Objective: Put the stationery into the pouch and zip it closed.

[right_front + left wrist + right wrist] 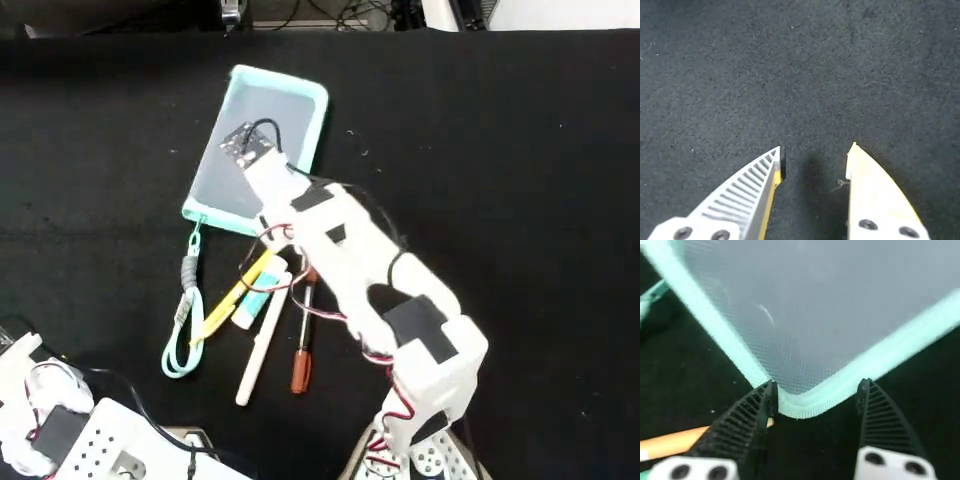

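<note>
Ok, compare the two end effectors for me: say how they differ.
The left end effector hangs above bare black table; the right end effector straddles a corner of the pouch. The left one is white and yellowish, the right one black. The right arm lies extended across the table; the left arm sits at its edge. Both are open.

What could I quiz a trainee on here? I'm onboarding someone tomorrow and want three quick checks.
1. True or false: the pens already lie inside the pouch.
2. Fill in: the left gripper is over the bare table with its fingers ___.
3. Which one straddles a corner of the pouch? A. the left gripper B. the right gripper

Key: 1 false; 2 open; 3 B.
</note>
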Controlling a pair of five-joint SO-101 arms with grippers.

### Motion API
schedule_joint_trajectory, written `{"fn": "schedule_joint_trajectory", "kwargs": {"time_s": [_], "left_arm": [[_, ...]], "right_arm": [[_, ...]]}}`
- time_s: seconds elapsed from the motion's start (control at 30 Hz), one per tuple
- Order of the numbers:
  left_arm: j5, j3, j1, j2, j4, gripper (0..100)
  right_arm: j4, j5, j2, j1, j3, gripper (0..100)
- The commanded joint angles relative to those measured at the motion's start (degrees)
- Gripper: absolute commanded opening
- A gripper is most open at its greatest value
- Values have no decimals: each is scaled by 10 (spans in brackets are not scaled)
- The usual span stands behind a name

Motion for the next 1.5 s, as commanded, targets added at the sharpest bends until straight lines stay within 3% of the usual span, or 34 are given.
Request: {"fn": "schedule_joint_trajectory", "kwargs": {"time_s": [0.0, 0.17, 0.33, 0.63, 0.93, 1.07, 1.2, 1.3, 1.47], "left_arm": [[2, 9, 7, -4, 3, 224], [2, 9, 7, -3, 3, 224], [2, 9, 7, -3, 4, 224], [2, 9, 4, -3, 4, 224], [2, 9, 3, -2, 4, 224], [2, 9, 3, -2, 4, 224], [2, 9, 3, -2, 4, 224], [2, 9, 3, -2, 4, 224], [2, 9, 3, -2, 4, 224]], "right_arm": [[31, 7, -49, 16, -15, 262], [109, 0, -165, -54, -3, 262], [52, -108, -211, -156, 58, 262], [-113, -292, -87, -213, 58, 264], [-84, -411, 81, -215, -100, 261], [23, -416, 118, -217, -191, 235], [116, -411, 163, -207, -261, 6], [198, -354, 168, -192, -283, 14], [213, -315, 119, -148, -244, 11]]}}
